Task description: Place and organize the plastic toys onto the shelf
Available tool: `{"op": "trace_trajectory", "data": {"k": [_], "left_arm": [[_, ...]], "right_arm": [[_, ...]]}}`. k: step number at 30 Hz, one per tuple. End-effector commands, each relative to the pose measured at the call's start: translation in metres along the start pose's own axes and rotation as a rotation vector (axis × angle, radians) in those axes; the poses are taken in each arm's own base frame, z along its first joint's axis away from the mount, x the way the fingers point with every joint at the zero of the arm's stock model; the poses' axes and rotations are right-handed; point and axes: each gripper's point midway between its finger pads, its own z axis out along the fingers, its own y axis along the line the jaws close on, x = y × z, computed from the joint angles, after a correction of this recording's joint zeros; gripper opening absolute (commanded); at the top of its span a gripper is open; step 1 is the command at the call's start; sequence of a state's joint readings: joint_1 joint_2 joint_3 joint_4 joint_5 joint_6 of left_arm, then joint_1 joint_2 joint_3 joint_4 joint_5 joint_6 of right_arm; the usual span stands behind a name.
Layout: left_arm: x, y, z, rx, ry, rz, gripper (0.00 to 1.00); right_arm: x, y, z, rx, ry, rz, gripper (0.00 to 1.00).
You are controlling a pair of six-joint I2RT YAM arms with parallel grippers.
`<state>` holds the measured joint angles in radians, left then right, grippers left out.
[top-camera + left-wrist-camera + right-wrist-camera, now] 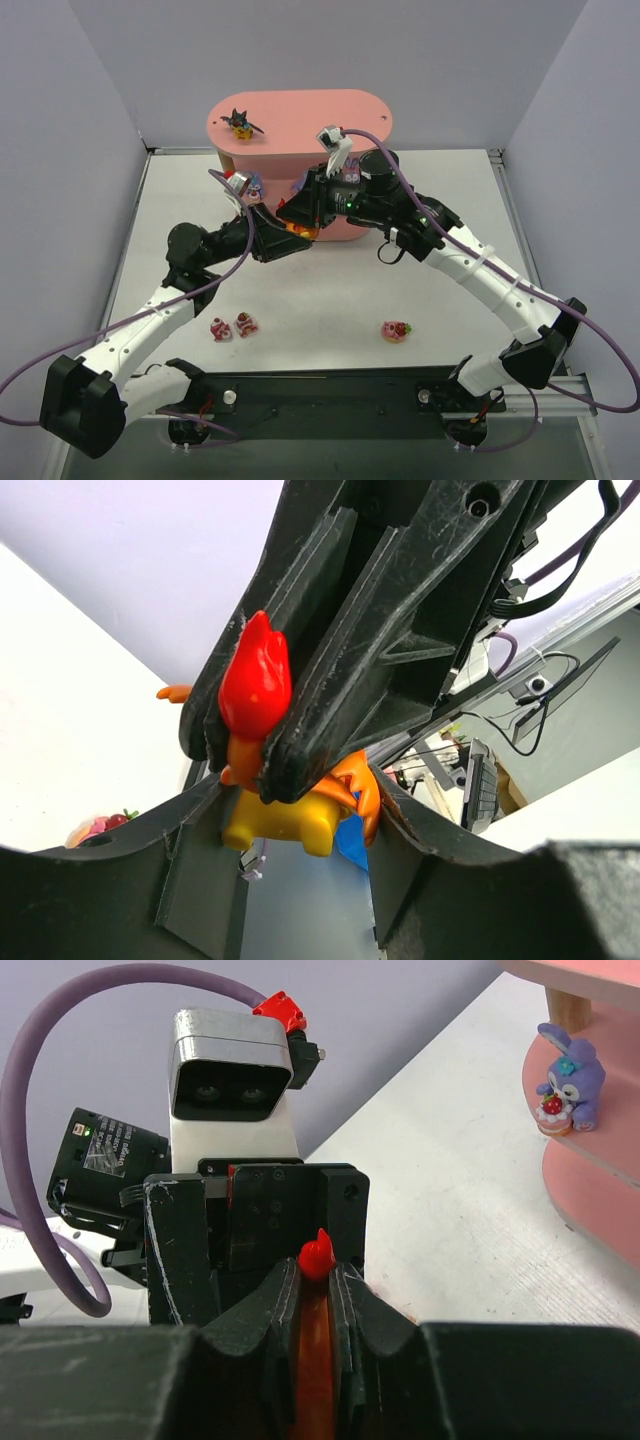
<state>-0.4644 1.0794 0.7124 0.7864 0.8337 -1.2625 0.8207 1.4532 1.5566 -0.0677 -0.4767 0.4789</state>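
Note:
In front of the pink shelf (300, 108) both grippers meet on the orange toy (298, 229). My right gripper (318, 1295) is shut on its thin orange body, and the red tip (317, 1257) pokes out above the fingers. In the left wrist view the toy's yellow base (280, 820) sits between the jaws of my left gripper (300, 880), touching both sides. The black bat toy (241, 124) stands on the top board. A purple bunny (568, 1080) stands on a lower board (600, 1165). Three red-and-white toys (220, 329) (246, 324) (396, 331) lie on the table.
Both arms cross the middle of the table towards the shelf's front. Purple cables (120, 330) loop off each wrist. Grey walls close in the table on the left, right and back. A black rail (330, 390) runs along the near edge.

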Motion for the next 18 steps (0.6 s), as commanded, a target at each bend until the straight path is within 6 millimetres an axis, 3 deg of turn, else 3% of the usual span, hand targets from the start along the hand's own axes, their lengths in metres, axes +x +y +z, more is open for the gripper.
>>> {"op": "trace_trajectory", "data": {"k": [1,2,9,14,17,18], "left_arm": [[-0.016,-0.019,0.003,0.028,-0.061,0.054,0.05],[-0.016,-0.020,0.003,0.030,-0.062,0.055,0.00],[-0.021,-0.029,0.002,0.057,-0.091,0.082,0.00],[-0.035,-0.036,0.001,0.070,-0.174,0.127,0.00],[-0.048,-0.045,0.000,0.093,-0.244,0.158,0.00],[-0.051,-0.047,0.000,0.100,-0.263,0.164,0.00]], "right_arm": [[-0.016,0.014,-0.008,-0.027,-0.043,-0.055,0.11],[-0.017,0.014,-0.008,-0.024,-0.047,-0.055,0.16],[-0.028,-0.006,-0.017,0.088,-0.111,-0.006,0.60],[-0.042,-0.015,-0.032,0.130,-0.249,0.043,0.66],[-0.053,-0.008,-0.043,0.112,-0.341,0.068,0.66],[-0.047,-0.009,-0.044,0.105,-0.348,0.088,0.66]]}}
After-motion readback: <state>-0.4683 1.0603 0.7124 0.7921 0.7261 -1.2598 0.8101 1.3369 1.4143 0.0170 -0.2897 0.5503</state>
